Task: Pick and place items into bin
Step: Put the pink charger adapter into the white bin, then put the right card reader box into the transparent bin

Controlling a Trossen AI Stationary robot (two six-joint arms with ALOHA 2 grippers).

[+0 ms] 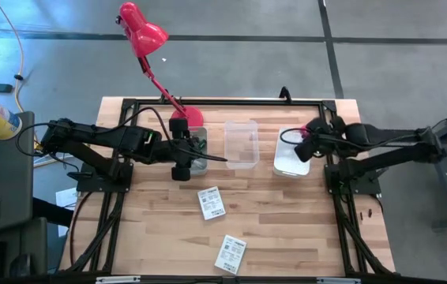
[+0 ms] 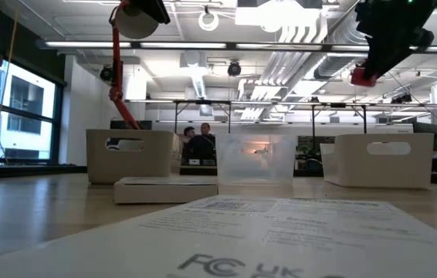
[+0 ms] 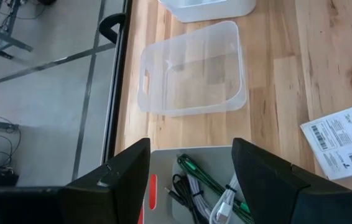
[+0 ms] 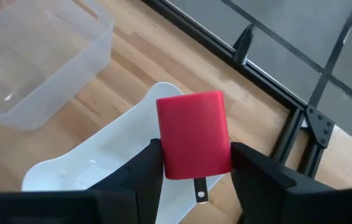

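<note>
Right end effector (image 4: 191, 167) clamped on red plug block (image 4: 193, 134) (prong down) above white bin (image 4: 101, 158); left end effector (image 3: 191, 165) apart over grey bin (image 3: 163, 163).

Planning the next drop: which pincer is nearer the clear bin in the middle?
Left. The left pincer hovers over the grey bin just beside the clear bin; the right pincer, gripping a red block, is over the white bin, slightly farther.

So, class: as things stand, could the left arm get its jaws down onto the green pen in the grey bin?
Probably yes. The left gripper hangs right above the grey bin, jaws open, and the green pen lies mostly uncovered, with a white cable across it. Nothing blocks the way down.
</note>
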